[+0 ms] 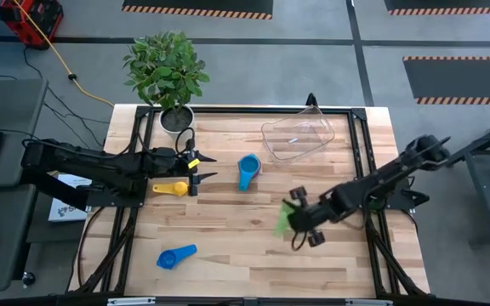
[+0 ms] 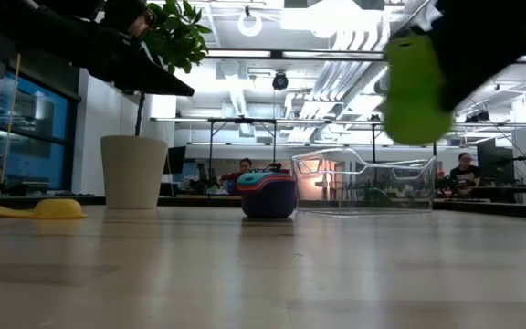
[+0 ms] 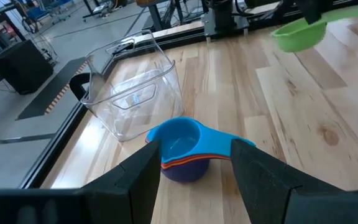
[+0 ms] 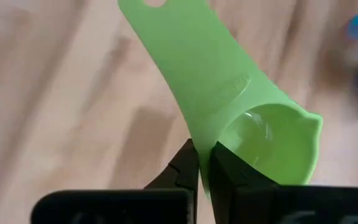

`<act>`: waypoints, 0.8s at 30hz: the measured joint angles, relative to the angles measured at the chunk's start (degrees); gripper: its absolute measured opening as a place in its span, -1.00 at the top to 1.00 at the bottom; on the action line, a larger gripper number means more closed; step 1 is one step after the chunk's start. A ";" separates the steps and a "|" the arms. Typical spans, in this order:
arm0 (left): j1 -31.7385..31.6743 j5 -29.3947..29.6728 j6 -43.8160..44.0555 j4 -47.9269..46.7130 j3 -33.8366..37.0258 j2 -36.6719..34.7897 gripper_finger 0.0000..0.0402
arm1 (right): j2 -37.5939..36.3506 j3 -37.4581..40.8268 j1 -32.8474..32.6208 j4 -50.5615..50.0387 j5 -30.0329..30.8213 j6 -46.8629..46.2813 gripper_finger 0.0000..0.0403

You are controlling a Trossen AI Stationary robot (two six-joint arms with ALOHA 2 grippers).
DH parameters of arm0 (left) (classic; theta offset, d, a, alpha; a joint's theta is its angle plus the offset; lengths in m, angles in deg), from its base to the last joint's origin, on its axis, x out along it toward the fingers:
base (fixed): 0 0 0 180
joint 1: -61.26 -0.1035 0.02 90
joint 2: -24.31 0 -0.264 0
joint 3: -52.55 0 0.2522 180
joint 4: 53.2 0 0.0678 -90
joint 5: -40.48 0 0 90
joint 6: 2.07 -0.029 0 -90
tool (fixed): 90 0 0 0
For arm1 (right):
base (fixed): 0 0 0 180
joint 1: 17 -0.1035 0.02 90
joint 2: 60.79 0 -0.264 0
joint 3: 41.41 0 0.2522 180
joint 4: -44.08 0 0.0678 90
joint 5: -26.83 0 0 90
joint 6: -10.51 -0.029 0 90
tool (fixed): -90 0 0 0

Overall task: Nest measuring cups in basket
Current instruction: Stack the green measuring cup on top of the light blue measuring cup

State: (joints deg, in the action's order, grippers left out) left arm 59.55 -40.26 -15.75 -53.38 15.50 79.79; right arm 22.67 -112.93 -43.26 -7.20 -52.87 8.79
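My right gripper (image 1: pixel 300 223) is shut on a green measuring cup (image 1: pixel 282 219) and holds it above the table's middle right. A nested stack of cups with a light blue one on top (image 1: pixel 247 170) stands on its base near the table's centre, just short of the clear basket (image 1: pixel 298 136). My left gripper (image 1: pixel 201 167) is open and level, pointing at that stack (image 3: pixel 182 149) from the left without touching it. A yellow cup (image 1: pixel 170 189) lies just beside the left gripper. A dark blue cup (image 1: pixel 177 256) lies near the near edge. My right gripper (image 4: pixel 204 165) pinches the green cup between its two fingers at the side edge (image 4: pixel 194 134), where the flat handle (image 4: pixel 185 56) runs into the bowl (image 4: pixel 272 143). The cup is lifted clear of the table (image 2: pixel 415 87), with its hollow side facing the wrist.
A white plant pot (image 1: pixel 177 119) stands at the far left corner, close to the left arm. The basket (image 2: pixel 363 183) sits at the far edge, right of centre. Bare wood lies between the stack and the right gripper and along the near right.
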 joint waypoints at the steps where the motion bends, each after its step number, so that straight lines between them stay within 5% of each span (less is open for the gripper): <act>1: -0.02 -0.07 0.01 0.10 0.00 0.00 0.09 | 2.18 -2.18 -0.28 -0.70 5.07 0.49 0.99; 4: 0.00 -0.14 0.01 0.51 -0.02 0.00 0.09 | 8.34 -7.85 2.04 -0.58 16.08 5.00 0.99; 9: -0.02 -0.64 0.03 2.21 -0.02 -0.01 0.09 | 16.01 -13.14 8.05 -1.03 12.00 28.52 0.99; 15: 0.02 -6.04 -1.87 2.68 -0.07 -1.04 0.09 | 17.00 -16.19 19.09 0.71 8.64 36.77 1.00; 24: 0.00 -8.71 0.11 -0.68 -0.11 -9.40 0.09 | 19.17 -17.22 25.85 7.52 4.33 47.35 1.00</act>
State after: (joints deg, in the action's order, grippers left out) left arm 59.55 -48.97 -15.64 -54.06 15.39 70.39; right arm 41.85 -130.15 -17.40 0.31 -48.53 56.13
